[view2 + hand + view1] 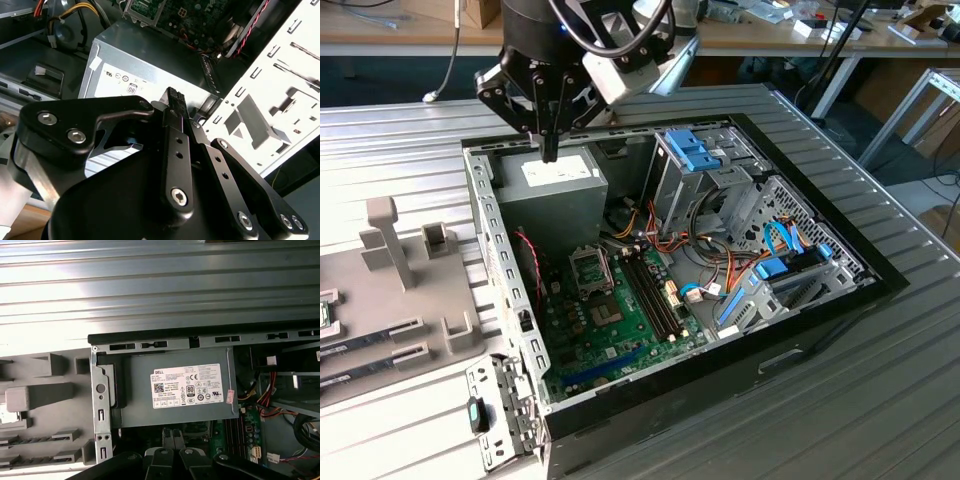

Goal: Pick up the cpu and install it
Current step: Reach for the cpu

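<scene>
The cpu (325,311) lies at the far edge of the exterior view's left, a small square with a green rim, cut off by the frame, on the grey fixture (440,330). My gripper (550,152) hangs over the open computer case, just above the grey power supply (550,185). Its fingers are shut together with nothing seen between them, as both wrist views show (175,96) (172,436). The cpu socket (590,268) with its metal frame sits on the green motherboard (620,335), below the power supply in the exterior view.
The case's metal side wall (500,260) stands between the fixture and the motherboard. Long memory slots (655,290) run beside the socket. Drive cages with blue clips (695,150) and loose cables (720,265) fill the case's right side. Memory sticks (370,345) lie in the fixture.
</scene>
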